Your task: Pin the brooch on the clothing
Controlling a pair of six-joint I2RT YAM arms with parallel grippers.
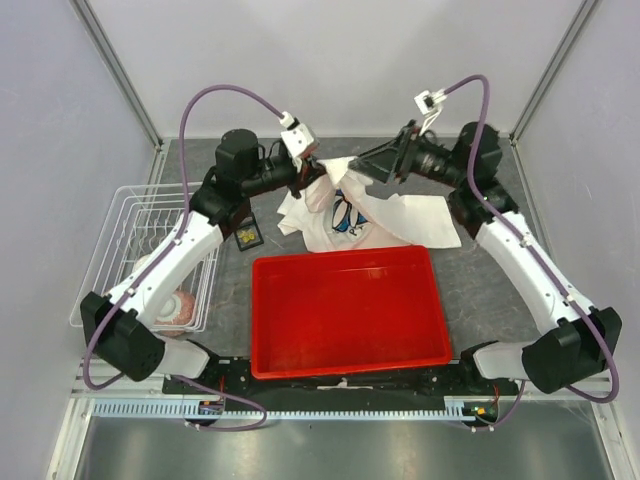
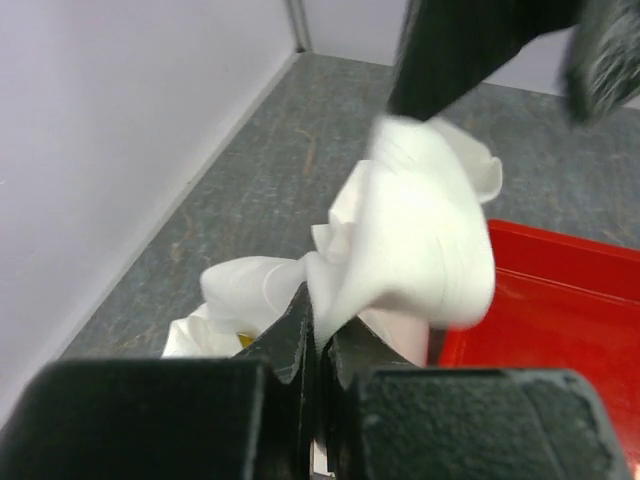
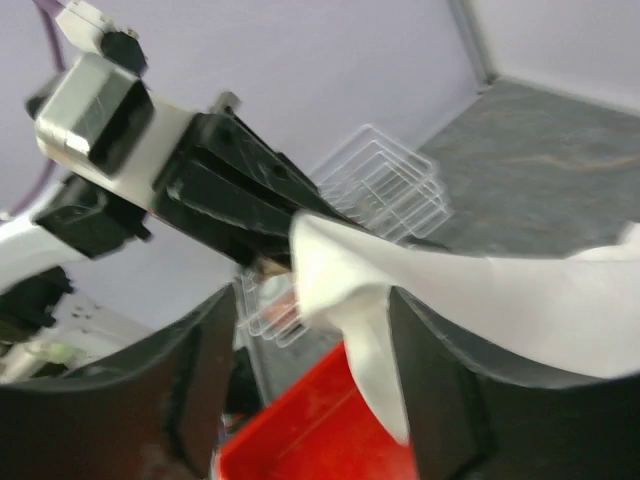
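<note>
top external view.
- mounting rail (image 1: pixel 340 382): nearest item, along the table's near edge, carrying both arm bases.
- red tray (image 1: pixel 345 325): rectangular, just beyond the rail, between the two arms.
- wire rack (image 1: pixel 120 215): white, at the left, beside the left arm (image 1: pixel 170 262); a round pinkish item (image 1: pixel 180 305) lies in it.
- small black square tray (image 1: pixel 247 237): between rack and shirt, on the grey table (image 1: pixel 480 300); gold-yellow flecks on it, too small to tell whether one is the brooch.
- white t-shirt (image 1: pixel 425 220): crumpled beyond the red tray, with its blue and black print (image 1: pixel 345 215) facing up; one fold is raised off the table between the two tools.
- left gripper (image 1: pixel 312 172): at the raised fold from the left.
- right gripper (image 1: pixel 365 172): at the same fold from the right, on the right arm (image 1: pixel 530 270).

left wrist view.
- left gripper fingers (image 2: pixel 290 345): pressed together, pinching an edge of the t-shirt at their tips. the cloth billows up beyond them, over grey table. a corner of the red tray lies to the right. the dark right gripper stands blurred above the cloth.

right wrist view.
- right gripper fingers (image 3: pixel 195 400): spread apart, gripping nothing. a strip of t-shirt hangs in the gap and the cloth drapes over the right-hand finger. the left gripper is opposite, its tip at the cloth's corner. the wire rack and red tray are behind and below.
</note>
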